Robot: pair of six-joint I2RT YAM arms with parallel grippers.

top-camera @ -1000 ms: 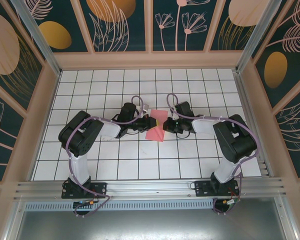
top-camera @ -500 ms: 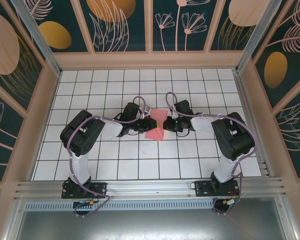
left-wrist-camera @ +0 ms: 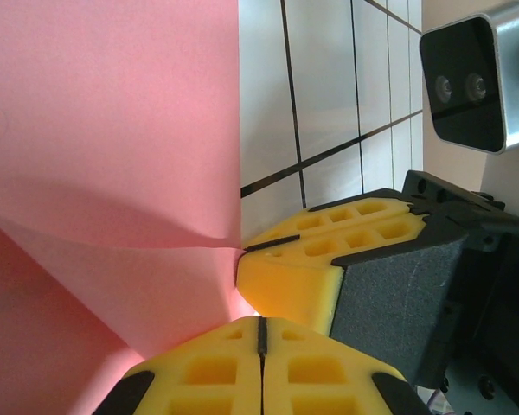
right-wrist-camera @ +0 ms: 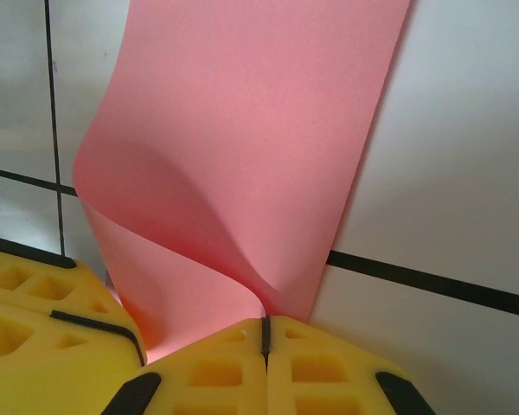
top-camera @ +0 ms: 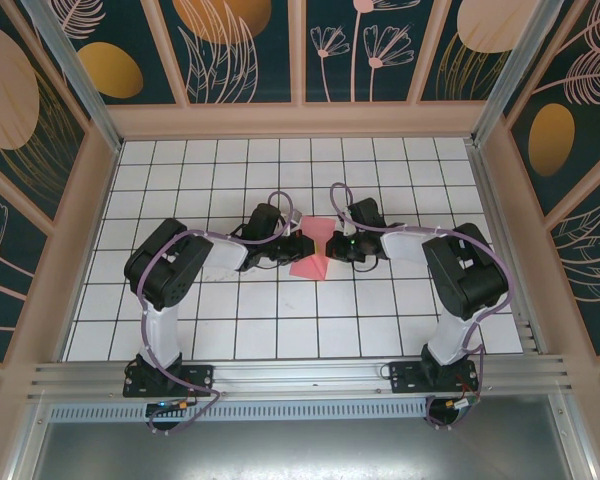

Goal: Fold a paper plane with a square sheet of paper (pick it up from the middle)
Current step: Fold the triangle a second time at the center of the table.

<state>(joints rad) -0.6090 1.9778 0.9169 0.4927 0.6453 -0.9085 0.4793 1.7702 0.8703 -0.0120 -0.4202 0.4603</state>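
Observation:
The square sheet of paper (top-camera: 313, 262) is salmon pink and partly folded. It lies on the tiles mid-table, with a fold raised between my two grippers. My left gripper (top-camera: 302, 247) is shut, and the sheet (left-wrist-camera: 112, 130) runs into the tip of its yellow jaws (left-wrist-camera: 261, 322). My right gripper (top-camera: 332, 247) is shut on a curl of the sheet (right-wrist-camera: 242, 130), which meets its jaw seam (right-wrist-camera: 264, 322). The two grippers point tip to tip, almost touching. In the left wrist view the right gripper's fingers (left-wrist-camera: 329, 251) pinch the paper's edge. The left gripper's fingers (right-wrist-camera: 35, 303) sit beside the paper in the right wrist view.
The white tiled table (top-camera: 280, 170) has raised, beige-framed dark teal walls (top-camera: 300, 120) at the back and sides. An aluminium rail (top-camera: 300, 375) carrying both arm bases runs along the near edge. The right wrist's camera housing (left-wrist-camera: 476, 82) hangs close to the left gripper.
Both grippers have drawn a little closer together and slightly toward the back. The paper between them has kept about the same shape. Both stay shut.

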